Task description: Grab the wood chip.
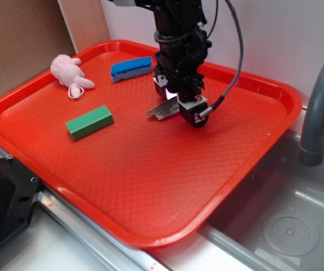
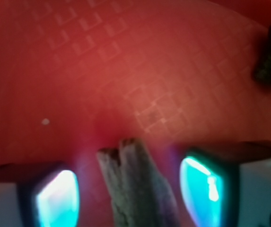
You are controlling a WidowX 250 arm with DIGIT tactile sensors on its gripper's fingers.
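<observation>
a: sitting at the closing step, by the look of it. hovering the gripper (image 1: 177, 105) low over the tray (image 1: 122, 186), spreading the jaws, straddling the chip (image 1: 160, 110).

b: gripping anything yet?

a: not gripping, clenching on nothing. holding the pads (image 2: 57, 198) off the wood in the wrist view, leaving a clear strip of red tray on the left of frame and a much thinner one on the right. blurring too much there to rule out a light touch.

b: lying where, exactly?

a: lying flat on the tray, toward the back middle, between the fingers, poking one jagged end out to the left of the gripper in the exterior view. sitting well apart from the green block (image 1: 89, 122), the blue sponge (image 1: 130, 68) and the pink toy (image 1: 70, 76).

b: calling for what next?

a: judging only: closing squarely across the narrow width, perhaps sinking a touch first. being so thin and flat, risking a slide of the pads over the top. then lifting straight up.

b: offering what, one view over the other?

a: exterior: giving the whole layout, the other things on the tray and the sink (image 1: 286, 226) beside it, yet hiding the pad-to-chip gaps behind the gripper body. wrist: giving those gaps and the split near end of the chip, plus a dark lump (image 2: 270, 56) at upper right, not showing in the exterior view and blurring too much to name.
</observation>
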